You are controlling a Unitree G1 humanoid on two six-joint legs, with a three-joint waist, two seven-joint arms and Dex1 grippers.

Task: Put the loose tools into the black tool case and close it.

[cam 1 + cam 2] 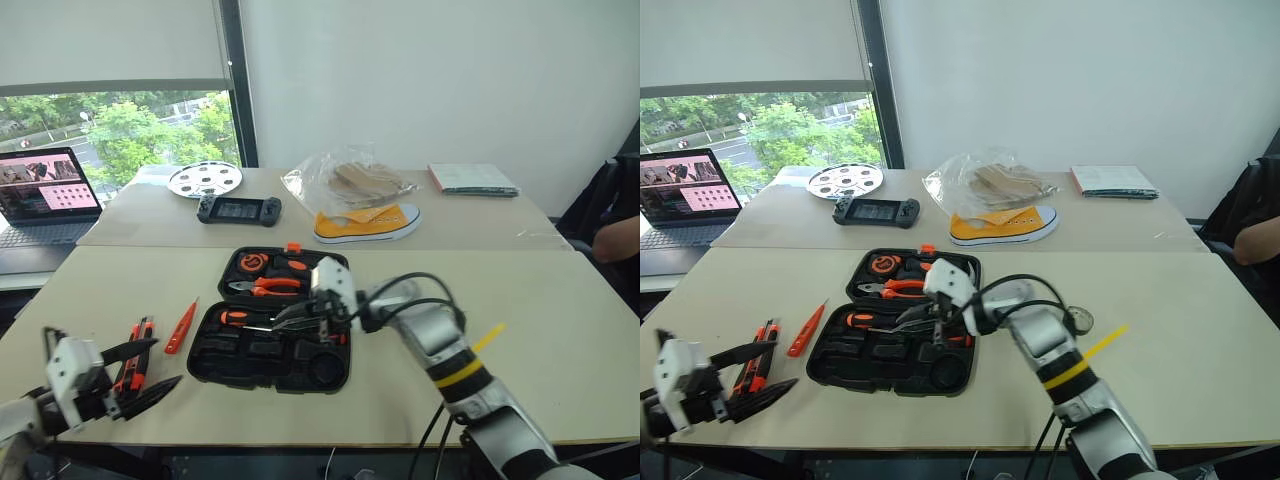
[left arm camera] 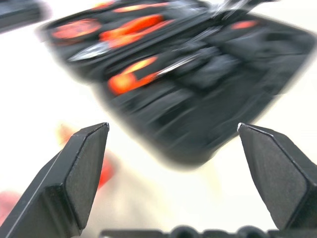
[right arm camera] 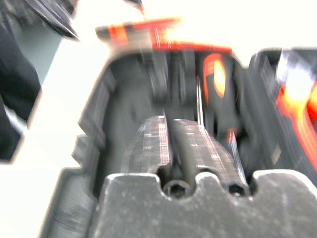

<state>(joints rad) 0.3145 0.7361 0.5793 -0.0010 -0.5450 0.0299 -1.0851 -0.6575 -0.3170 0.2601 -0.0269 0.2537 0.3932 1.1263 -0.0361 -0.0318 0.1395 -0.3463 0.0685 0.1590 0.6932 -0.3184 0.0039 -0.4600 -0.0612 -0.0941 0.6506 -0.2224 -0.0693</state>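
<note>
The black tool case (image 1: 215, 362) lies open in the middle of the near table. An orange-and-black screwdriver (image 1: 245, 318) rests in its front half, and orange pliers (image 1: 270, 287) sit in the back half. My right gripper (image 1: 290, 320) hovers over the case, pointing left, its fingers slightly parted with nothing between them. The small orange tester screwdriver (image 1: 182, 326) lies on the table left of the case. Two more orange-and-black loose tools (image 1: 135, 362) lie further left. My left gripper (image 1: 168, 362) is wide open just beside them, facing the case (image 2: 198, 99).
On the far table are a black game console (image 1: 238, 209), a yellow shoe (image 1: 366, 222), a plastic bag (image 1: 345, 180), a white disc (image 1: 205, 179) and a booklet (image 1: 472, 178). A laptop (image 1: 45, 200) stands at far left. A person's arm (image 1: 618, 235) shows at the right edge.
</note>
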